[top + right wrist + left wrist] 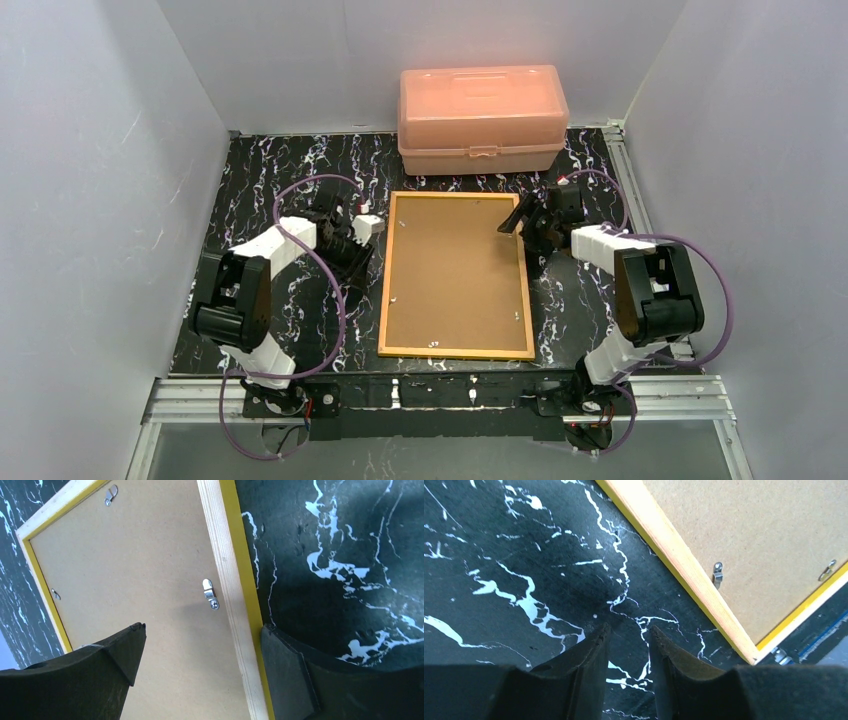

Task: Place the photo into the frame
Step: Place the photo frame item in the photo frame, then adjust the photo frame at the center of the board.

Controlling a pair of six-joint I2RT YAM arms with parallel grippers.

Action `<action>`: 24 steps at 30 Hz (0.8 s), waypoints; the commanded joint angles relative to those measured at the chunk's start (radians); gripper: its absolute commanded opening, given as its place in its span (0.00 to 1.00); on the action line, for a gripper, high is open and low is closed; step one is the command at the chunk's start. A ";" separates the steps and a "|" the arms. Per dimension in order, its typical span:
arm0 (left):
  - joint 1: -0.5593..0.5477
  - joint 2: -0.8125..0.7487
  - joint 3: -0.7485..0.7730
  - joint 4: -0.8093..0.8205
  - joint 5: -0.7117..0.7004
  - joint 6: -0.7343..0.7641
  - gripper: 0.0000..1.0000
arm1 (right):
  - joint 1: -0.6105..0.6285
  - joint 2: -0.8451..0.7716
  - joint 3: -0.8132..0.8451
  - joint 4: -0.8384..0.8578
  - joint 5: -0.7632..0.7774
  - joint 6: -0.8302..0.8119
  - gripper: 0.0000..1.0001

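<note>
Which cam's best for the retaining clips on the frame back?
Right wrist: one clip is close and sharp beside the frame rail, two more farther off. Left wrist shows two smaller clips near a corner. Top external shows only tiny specks.

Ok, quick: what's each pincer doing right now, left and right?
Left pincer: narrowly open, empty, above the black marbled tabletop.
Right pincer: wide open, empty, straddling one edge of the yellow-bordered wooden picture frame lying back-up.

Jaws narrowly apart above table [524, 555], frame [684, 575] beside
</note>
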 commanded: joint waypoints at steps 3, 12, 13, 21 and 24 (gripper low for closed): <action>-0.039 -0.005 -0.053 0.060 -0.058 0.105 0.32 | 0.026 0.065 0.063 0.114 -0.089 0.032 0.92; -0.046 -0.083 -0.125 0.029 -0.068 0.199 0.30 | 0.213 0.213 0.246 0.097 -0.070 0.040 0.92; -0.047 -0.097 -0.135 0.019 -0.066 0.212 0.30 | 0.227 0.235 0.272 0.096 -0.072 0.042 0.92; -0.047 -0.218 -0.185 -0.103 -0.026 0.315 0.29 | 0.324 0.339 0.434 0.026 -0.065 0.013 0.93; -0.046 -0.243 -0.174 -0.122 -0.052 0.317 0.29 | 0.330 0.290 0.449 -0.074 0.050 -0.025 0.93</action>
